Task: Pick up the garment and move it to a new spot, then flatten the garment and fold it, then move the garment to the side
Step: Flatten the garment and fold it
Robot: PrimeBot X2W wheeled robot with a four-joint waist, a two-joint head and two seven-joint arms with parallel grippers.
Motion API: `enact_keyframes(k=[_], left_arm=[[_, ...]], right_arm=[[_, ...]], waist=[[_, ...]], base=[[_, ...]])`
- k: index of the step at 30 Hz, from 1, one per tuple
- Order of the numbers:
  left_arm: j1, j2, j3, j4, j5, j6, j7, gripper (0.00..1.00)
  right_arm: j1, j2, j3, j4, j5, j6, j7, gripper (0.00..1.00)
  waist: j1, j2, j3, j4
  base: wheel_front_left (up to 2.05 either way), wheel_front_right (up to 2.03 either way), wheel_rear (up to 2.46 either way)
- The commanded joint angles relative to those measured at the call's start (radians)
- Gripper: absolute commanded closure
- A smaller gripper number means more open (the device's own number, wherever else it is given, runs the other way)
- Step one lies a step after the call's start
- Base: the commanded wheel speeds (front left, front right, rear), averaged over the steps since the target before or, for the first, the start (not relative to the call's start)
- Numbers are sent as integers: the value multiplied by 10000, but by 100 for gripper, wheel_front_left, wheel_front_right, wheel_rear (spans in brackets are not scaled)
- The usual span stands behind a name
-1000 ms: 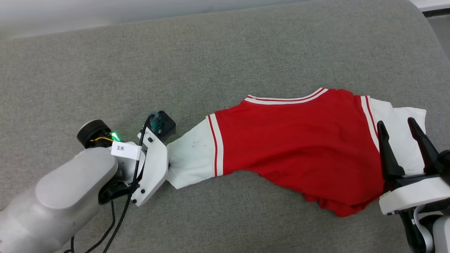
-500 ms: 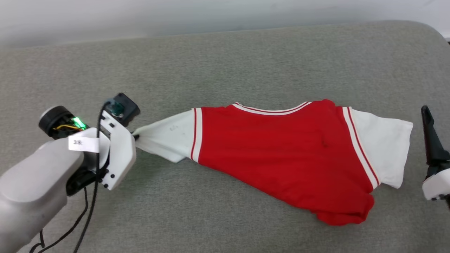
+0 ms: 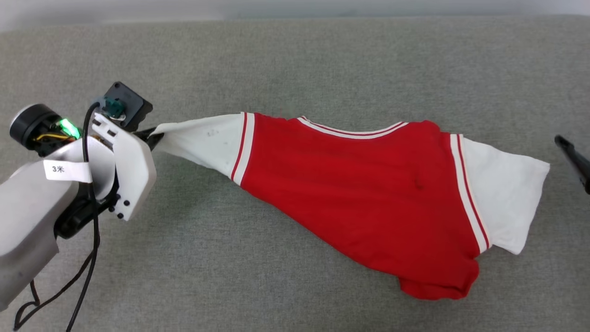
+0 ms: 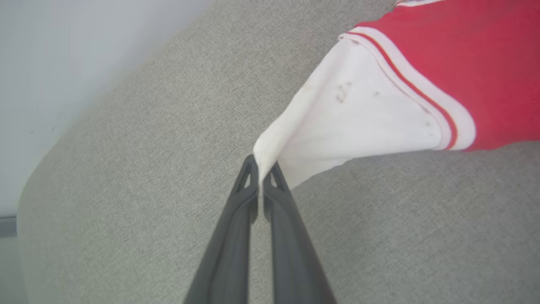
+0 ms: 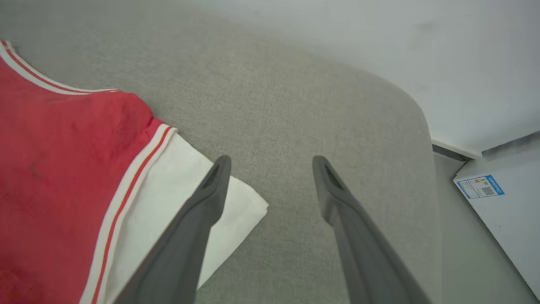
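Note:
The garment (image 3: 359, 193), a red shirt with white sleeves and striped trim, lies stretched across the grey cushion, its print hidden. My left gripper (image 3: 150, 133) is shut on the tip of the left white sleeve (image 3: 203, 140), which is pulled taut and lifted off the cushion. In the left wrist view the white cloth (image 4: 337, 122) is pinched between the fingertips of the left gripper (image 4: 261, 169). My right gripper (image 5: 270, 162) stands open over the bare cushion just right of the other white sleeve (image 5: 168, 202); one dark finger (image 3: 574, 161) shows at the head view's right edge.
The grey cushioned surface (image 3: 295, 60) spreads wide around the shirt. Its rounded far-right corner (image 5: 417, 109) meets pale floor, where a white box with a blue label (image 5: 481, 185) stands. A black cable (image 3: 87, 258) hangs from my left wrist.
My left gripper has shut on the left sleeve and pulled it left and up, stretching the shirt. The head camera has shifted, and the right gripper now sits apart from the right sleeve.

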Motion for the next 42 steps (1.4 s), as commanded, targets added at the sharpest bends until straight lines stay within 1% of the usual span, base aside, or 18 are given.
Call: enact_keyframes(k=[1, 5, 7, 10, 11, 12, 16, 19, 22, 23, 24, 28, 33, 37, 42], left_arm=[[-185, 55, 80, -80, 69, 66, -37, 100], [-349, 14, 25, -355, 270, 138, -12, 100], [-439, -80, 28, -427, 358, 183, -58, 100], [-572, -210, 24, -513, 462, 196, -102, 100], [-617, -253, 17, -533, 488, 192, -108, 100], [-748, -342, 12, -568, 584, 186, -141, 100], [-809, -445, -14, -511, 654, 144, -221, 100], [-834, -494, -35, -438, 657, 105, -283, 100], [-805, -517, -60, -345, 638, 72, -324, 100], [-779, -515, -67, -307, 622, 65, -349, 100], [-741, -516, -82, -262, 609, 56, -361, 100], [-511, -522, -144, -54, 583, 46, -513, 100], [-358, -525, -76, 92, 680, 149, -1011, 100], [-283, -486, 77, -25, 711, 334, -1499, 100], [-517, -286, 351, -557, 861, 622, -1918, 100]], right_arm=[[-294, -320, 221, 98, 330, -14, 491, 0], [-883, -1149, 976, 439, 1447, -14, 2489, 0], [-1171, -1325, 1268, 635, 1804, -13, 3156, 0], [-1483, -1477, 1604, 1027, 2019, -14, 3722, 0], [-1550, -1410, 1699, 1175, 2094, -14, 3817, 0], [-1660, -1246, 2135, 1624, 2144, -13, 3957, 0], [-1401, -952, 3091, 2231, 2184, -7, 4037, 0], [-1213, -835, 3734, 2607, 2266, 21, 3901, 0], [-1252, -759, 4163, 2857, 2383, 49, 3643, 0], [-1313, -730, 4230, 2903, 2441, 50, 3468, 15], [-1457, -694, 4252, 2931, 2475, 50, 3243, 100], [-2039, -884, 4190, 3057, 2435, 3, 2269, 100], [-2584, -1215, 4164, 2975, 2243, -11, 921, 100], [-2687, -1309, 4083, 2768, 2258, -11, -32, 100], [-2902, -1367, 3447, 2366, 2025, -13, -1139, 100]], waist=[[-1, 0, 251, 171], [-1, 0, 679, 382], [-1, 0, 862, 476], [-1, 0, 1111, 615], [-1, 0, 1182, 653], [-1, 0, 1357, 758], [-1, 0, 1471, 823], [-1, 0, 1512, 838], [-1, 0, 1488, 806], [-1, 0, 1457, 785], [-1, 0, 1406, 755], [-1, 0, 1013, 616], [-1, 0, 158, 450], [-1, 0, -571, 336], [-1, 0, -1202, 270]], base=[[0, 0, 0], [0, 0, 0], [0, 0, 0], [0, 0, 0], [0, 0, 0], [0, 0, 0], [0, 0, 0], [0, 0, 0], [0, 0, 0], [0, 0, 0], [0, 0, 0], [0, 0, 0], [0, 0, 0], [0, 0, 0], [0, 0, 0]])
